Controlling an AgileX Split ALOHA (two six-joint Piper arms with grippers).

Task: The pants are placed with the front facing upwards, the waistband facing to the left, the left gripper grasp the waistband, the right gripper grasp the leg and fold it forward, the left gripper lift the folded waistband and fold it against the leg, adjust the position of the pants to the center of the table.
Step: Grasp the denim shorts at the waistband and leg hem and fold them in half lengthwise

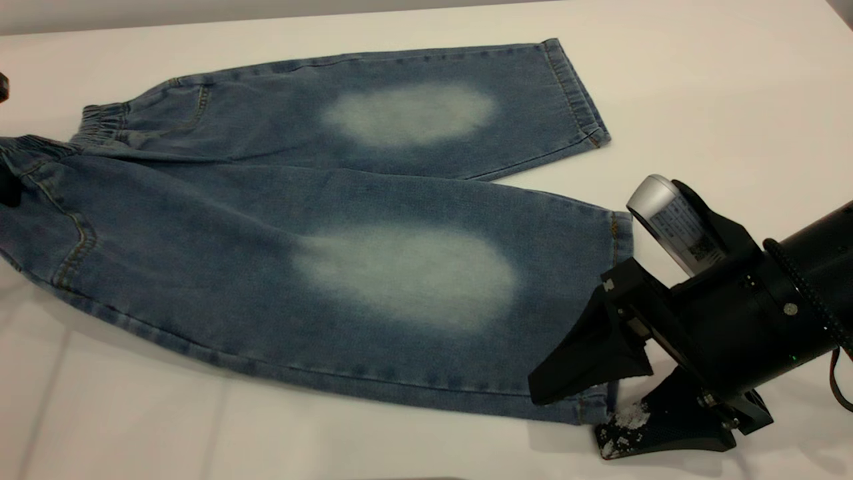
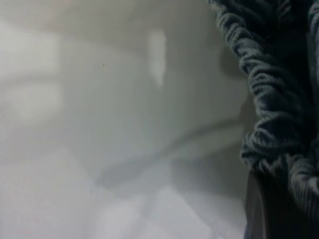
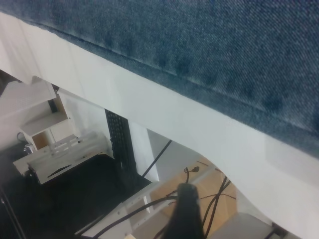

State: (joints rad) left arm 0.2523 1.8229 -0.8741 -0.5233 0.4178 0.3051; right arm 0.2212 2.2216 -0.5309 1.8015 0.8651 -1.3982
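The bulky black right gripper's (image 1: pixel 603 410) jaws straddle the hem corner of the nearer leg of the small blue denim pants (image 1: pixel 320 220), spread flat on the white counter (image 1: pixel 700 87), gathered waistband (image 1: pixel 100 123) leftward. The left gripper's jaws: cannot tell.

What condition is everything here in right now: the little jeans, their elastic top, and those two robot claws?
pants: spread flat on the table, unfolded, both legs side by side.
waistband: gathered, near end lifted at the view's left edge.
right gripper: fingers astride the near leg's hem corner.
left gripper: barely visible at the waistband.
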